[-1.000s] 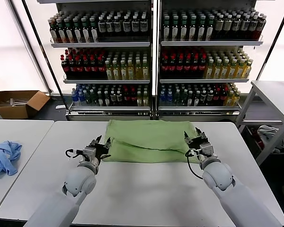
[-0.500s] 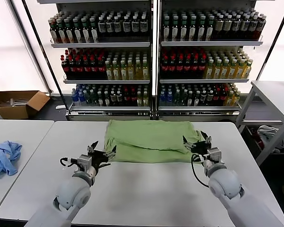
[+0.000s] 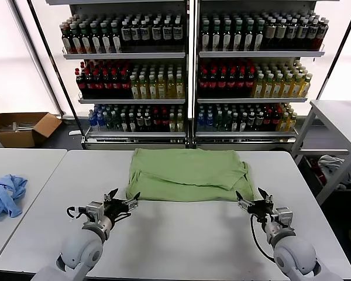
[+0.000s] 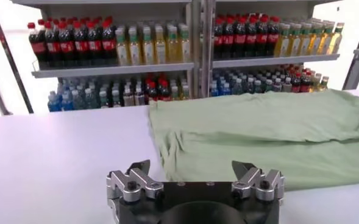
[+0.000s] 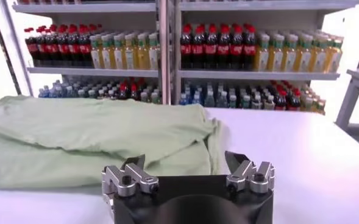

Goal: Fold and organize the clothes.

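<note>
I see the shirt (image 3: 187,174) folded into a flat green block, lying on the far half of the counter (image 3: 181,234), its back edge close to the counter's far rim. My left tool (image 3: 120,205) hovers just off the shirt's near left corner, fingers spread wide and holding nothing. My right tool (image 3: 255,202) sits just off the near right corner, equally wide and empty. Both are clear of the cloth. The shirt's near edge runs straight between them, with bare counter from that edge to me. A blue garment (image 3: 4,194) lies on a separate counter well left of the shirt.
</note>
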`<control>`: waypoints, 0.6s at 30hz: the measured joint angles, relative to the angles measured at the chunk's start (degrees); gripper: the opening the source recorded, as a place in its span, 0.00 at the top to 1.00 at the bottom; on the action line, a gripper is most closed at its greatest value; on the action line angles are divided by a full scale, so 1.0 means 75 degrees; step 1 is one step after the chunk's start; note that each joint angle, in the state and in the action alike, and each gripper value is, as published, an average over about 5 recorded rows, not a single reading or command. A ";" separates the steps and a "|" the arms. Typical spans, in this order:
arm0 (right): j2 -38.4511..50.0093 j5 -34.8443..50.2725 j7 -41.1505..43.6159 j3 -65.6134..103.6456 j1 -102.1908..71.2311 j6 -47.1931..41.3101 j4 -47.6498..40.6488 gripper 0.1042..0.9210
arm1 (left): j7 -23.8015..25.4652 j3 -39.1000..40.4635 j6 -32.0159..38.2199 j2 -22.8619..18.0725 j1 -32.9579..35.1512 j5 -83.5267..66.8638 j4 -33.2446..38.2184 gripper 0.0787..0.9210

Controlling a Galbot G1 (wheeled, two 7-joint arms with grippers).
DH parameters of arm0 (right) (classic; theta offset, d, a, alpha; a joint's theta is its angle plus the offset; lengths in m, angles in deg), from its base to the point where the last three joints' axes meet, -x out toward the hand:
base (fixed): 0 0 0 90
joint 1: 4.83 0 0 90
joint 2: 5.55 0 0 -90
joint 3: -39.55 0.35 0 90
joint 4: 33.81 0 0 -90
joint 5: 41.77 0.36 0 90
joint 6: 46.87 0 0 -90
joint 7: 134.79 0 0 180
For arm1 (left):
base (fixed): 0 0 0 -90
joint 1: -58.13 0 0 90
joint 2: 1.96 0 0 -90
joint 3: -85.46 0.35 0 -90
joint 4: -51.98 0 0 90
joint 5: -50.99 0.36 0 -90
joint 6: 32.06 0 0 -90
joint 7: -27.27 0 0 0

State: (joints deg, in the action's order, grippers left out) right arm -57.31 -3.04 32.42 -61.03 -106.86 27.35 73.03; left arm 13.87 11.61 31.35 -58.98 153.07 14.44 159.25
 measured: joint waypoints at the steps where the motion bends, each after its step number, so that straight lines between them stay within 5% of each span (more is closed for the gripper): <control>1: -0.0006 0.0011 0.0007 0.0023 -0.0026 0.0019 -0.0002 0.12 | 0.0023 -0.0013 0.0019 -0.0008 0.0002 -0.0022 -0.0040 0.12; 18: -0.0159 -0.0011 0.0120 -0.0026 0.0002 0.0164 -0.0218 0.25 | 0.0213 -0.0014 0.0156 -0.0232 -0.0224 -0.0169 -0.0773 0.25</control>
State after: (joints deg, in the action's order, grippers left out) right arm -58.51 -3.12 33.32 -61.23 -106.84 28.58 71.40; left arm 15.47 11.50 32.52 -60.72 151.39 13.17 153.45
